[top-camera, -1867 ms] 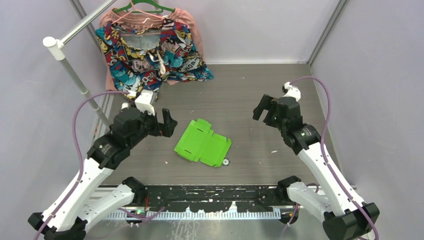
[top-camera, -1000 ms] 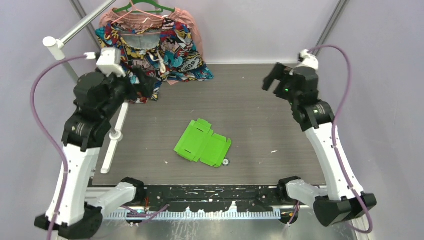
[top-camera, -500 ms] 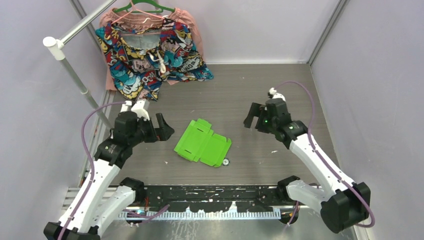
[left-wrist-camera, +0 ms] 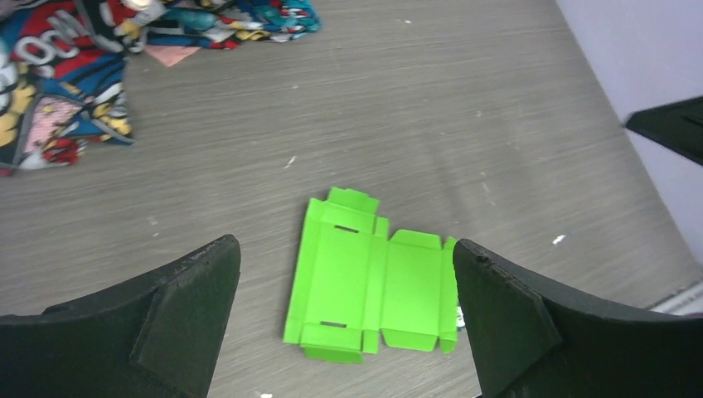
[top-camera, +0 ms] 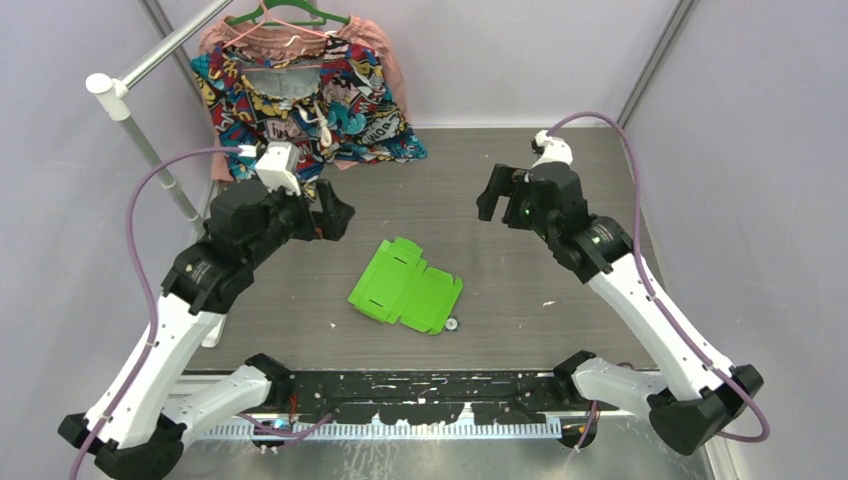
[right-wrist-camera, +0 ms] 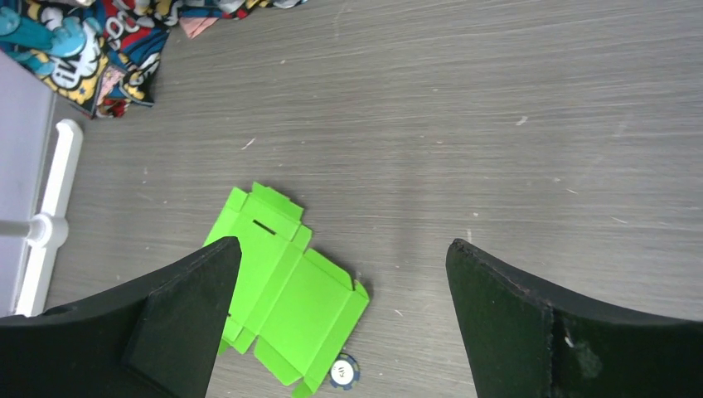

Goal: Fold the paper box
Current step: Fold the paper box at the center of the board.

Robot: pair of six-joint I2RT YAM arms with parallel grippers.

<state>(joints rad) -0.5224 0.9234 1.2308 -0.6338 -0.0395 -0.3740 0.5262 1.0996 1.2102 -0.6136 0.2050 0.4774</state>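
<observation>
Both arms have drawn back again, left claw (top-camera: 337, 214) and right claw (top-camera: 499, 196) gaping empty, while the paper box (top-camera: 405, 287) lies flat mid-surface (top-camera: 520, 270), untouched, folding not begun.

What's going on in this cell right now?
Two arms are set up to fold a lime-green paper box, which lies flat and unfolded as a die-cut sheet mid-table. The left tool and right tool are both open, held above the table on either side of the sheet and touching nothing. No fold is made yet. A small round chip sits by the sheet's near corner, and a comic-print garment on a hanger is at the back left.
</observation>
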